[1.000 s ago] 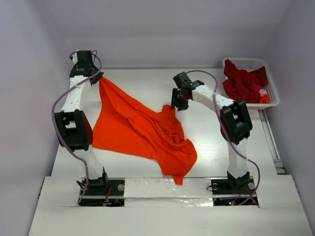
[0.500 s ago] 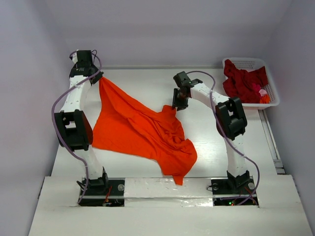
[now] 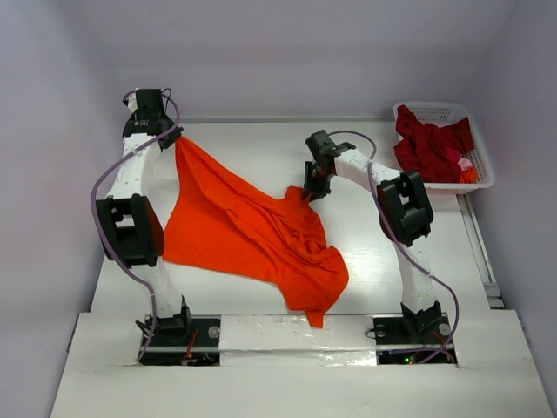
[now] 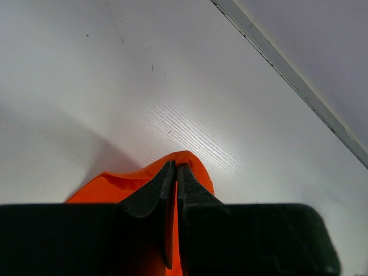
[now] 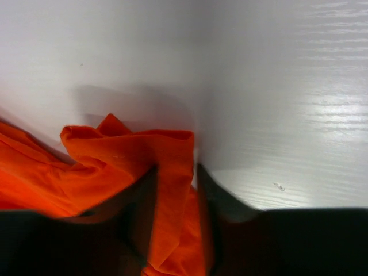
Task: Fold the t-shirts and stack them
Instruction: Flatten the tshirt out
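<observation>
The bright orange t-shirt (image 3: 244,231) lies crumpled across the white table, stretched from the far left toward the near middle. My left gripper (image 3: 174,139) is shut on one of its corners at the far left; in the left wrist view the cloth (image 4: 109,187) is pinched between the closed tips (image 4: 176,165). My right gripper (image 3: 311,193) is down at the shirt's upper right edge. Its jaws (image 5: 175,169) stand apart astride a folded hem of the orange cloth (image 5: 115,155), with a sliver of table showing beside the right finger. A dark red t-shirt (image 3: 431,148) lies bunched in the basket.
The white lattice basket (image 3: 435,107) stands at the far right corner and also holds small pink and orange cloth pieces (image 3: 466,167). A raised strip (image 3: 474,235) runs along the table's right edge. The back wall edge (image 4: 299,86) is close behind the left gripper.
My right arm has swung its elbow leftward and the gripper has settled slightly lower onto the shirt's edge. The left arm and the shirt's spread look unchanged.
</observation>
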You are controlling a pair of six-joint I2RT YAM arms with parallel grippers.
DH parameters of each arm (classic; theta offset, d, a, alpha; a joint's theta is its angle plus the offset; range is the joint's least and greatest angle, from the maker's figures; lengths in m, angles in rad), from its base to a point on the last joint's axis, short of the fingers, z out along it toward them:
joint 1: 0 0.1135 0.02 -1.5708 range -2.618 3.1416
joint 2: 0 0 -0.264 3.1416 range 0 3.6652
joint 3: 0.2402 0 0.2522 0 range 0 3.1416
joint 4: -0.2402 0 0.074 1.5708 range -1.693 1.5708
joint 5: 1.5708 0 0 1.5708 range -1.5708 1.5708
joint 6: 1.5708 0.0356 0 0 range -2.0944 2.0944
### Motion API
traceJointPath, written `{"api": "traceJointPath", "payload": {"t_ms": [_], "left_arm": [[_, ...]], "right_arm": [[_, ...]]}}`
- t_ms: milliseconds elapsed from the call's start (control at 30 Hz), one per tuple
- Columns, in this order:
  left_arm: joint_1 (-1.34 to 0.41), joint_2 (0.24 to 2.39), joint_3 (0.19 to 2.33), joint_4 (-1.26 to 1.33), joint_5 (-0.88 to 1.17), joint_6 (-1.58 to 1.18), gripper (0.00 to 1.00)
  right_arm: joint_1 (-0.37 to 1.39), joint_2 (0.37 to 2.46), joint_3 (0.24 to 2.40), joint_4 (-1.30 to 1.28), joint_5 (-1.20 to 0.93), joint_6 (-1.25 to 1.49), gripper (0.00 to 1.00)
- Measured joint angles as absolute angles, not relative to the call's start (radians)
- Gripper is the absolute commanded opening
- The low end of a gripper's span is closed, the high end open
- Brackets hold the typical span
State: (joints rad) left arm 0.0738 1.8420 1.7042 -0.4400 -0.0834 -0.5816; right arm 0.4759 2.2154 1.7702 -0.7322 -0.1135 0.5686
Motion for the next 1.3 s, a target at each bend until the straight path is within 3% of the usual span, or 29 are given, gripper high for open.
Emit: {"api": "traceJointPath", "payload": {"t_ms": [67,100,433,700,867,1300], "left_arm": [[0.074,1.842,1.704,-0.44,-0.083,-0.582,0.0],[0.074,1.842,1.704,-0.44,-0.083,-0.582,0.0],[0.074,1.842,1.705,-0.44,-0.084,-0.581,0.0],[0.074,1.842,1.72,-0.447,-0.084,-0.581,0.0],[0.074,1.842,1.731,-0.447,-0.084,-0.581,0.0],[0.074,1.843,1.753,-0.463,-0.085,-0.581,0.0]], "right_arm": [[0.475,2.221,1.77,-0.731,-0.123,0.566,0.14],[0.475,2.226,1.77,-0.731,-0.131,0.563,0.0],[0.471,2.231,1.791,-0.754,-0.138,0.548,0.0],[0.465,2.231,2.118,-0.867,-0.115,0.5,0.0],[0.488,2.193,2.168,-0.892,-0.123,0.469,0.0],[0.806,2.053,1.709,-0.824,-0.23,0.447,0.0]]}}
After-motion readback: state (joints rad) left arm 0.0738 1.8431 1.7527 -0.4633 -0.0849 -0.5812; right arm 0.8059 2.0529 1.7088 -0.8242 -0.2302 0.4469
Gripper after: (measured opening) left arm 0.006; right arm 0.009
